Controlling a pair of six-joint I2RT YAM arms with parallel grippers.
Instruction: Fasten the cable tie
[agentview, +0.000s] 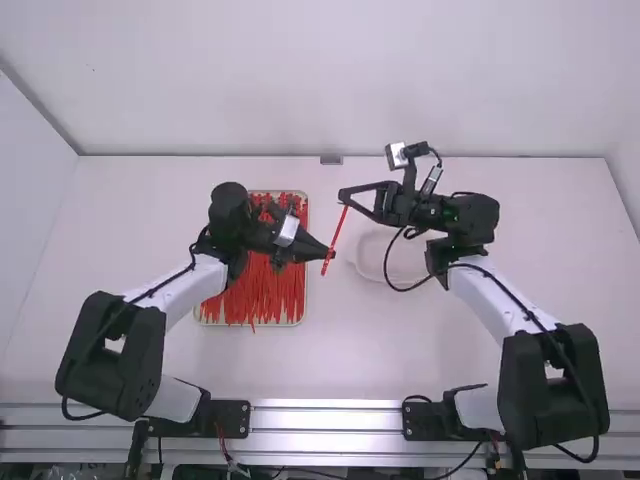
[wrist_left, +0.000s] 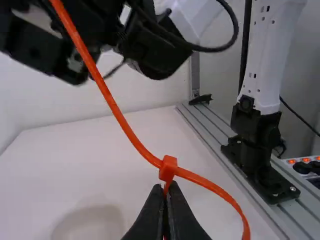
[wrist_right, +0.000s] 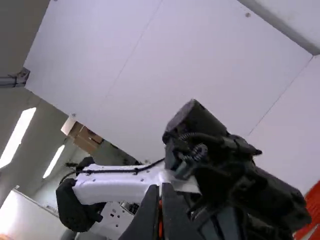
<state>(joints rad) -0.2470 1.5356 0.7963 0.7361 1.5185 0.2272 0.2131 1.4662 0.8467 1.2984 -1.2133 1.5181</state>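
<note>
An orange-red cable tie (agentview: 335, 232) hangs in the air between both grippers, just right of the tray. My left gripper (agentview: 321, 252) is shut on it right under its square head (wrist_left: 168, 169). From the head the strap (wrist_left: 107, 102) rises to the right gripper (wrist_left: 70, 47), and a loose end (wrist_left: 225, 195) curves away to the other side. My right gripper (agentview: 344, 197) is shut on the strap's upper end, and a sliver of orange (wrist_right: 160, 226) shows between its fingers. The left gripper's black body (wrist_right: 225, 170) sits close in front in the right wrist view.
A shallow tray (agentview: 304, 292) heaped with many red cable ties (agentview: 255, 285) lies under the left arm's wrist. A faint pale round shape (agentview: 366, 258) sits on the table below the right gripper. Open white table lies on both sides and in front.
</note>
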